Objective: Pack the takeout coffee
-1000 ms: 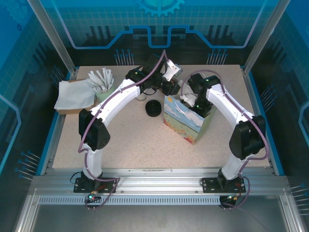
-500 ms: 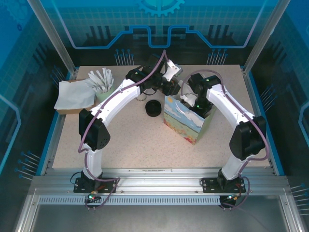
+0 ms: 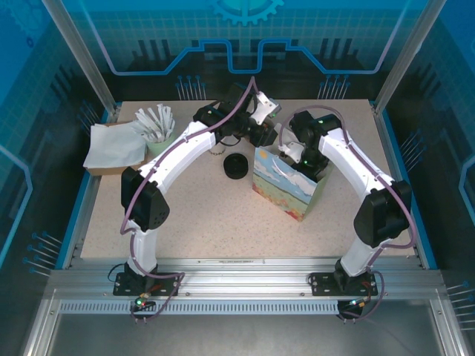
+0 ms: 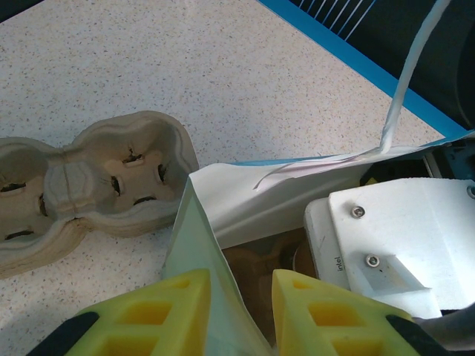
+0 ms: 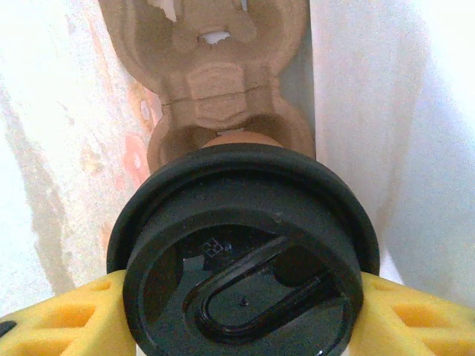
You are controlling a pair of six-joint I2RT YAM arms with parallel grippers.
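Inside the bag (image 5: 356, 111), a brownish, glossy-black-lidded takeout coffee (image 5: 241, 259).

My left arm (image 3: 174, 159) arcs away from its base and bends rightward. My right arm (image 3: 356, 167) arcs leftward, so the wrists nearly meet at the far middle. The left gripper (image 4: 241, 297) has its jaws partly apart astride the paper bag (image 4: 194, 237) wall; I cannot tell if it pinches. The right gripper (image 5: 241, 315) clamps the takeout coffee (image 5: 241, 222), with a yellow finger (image 5: 52, 319) on each side of the lid.

Left pincer (image 4: 241, 297) straddles paper bag (image 4: 245, 200) wall; carrier (image 4: 96, 185) beside.
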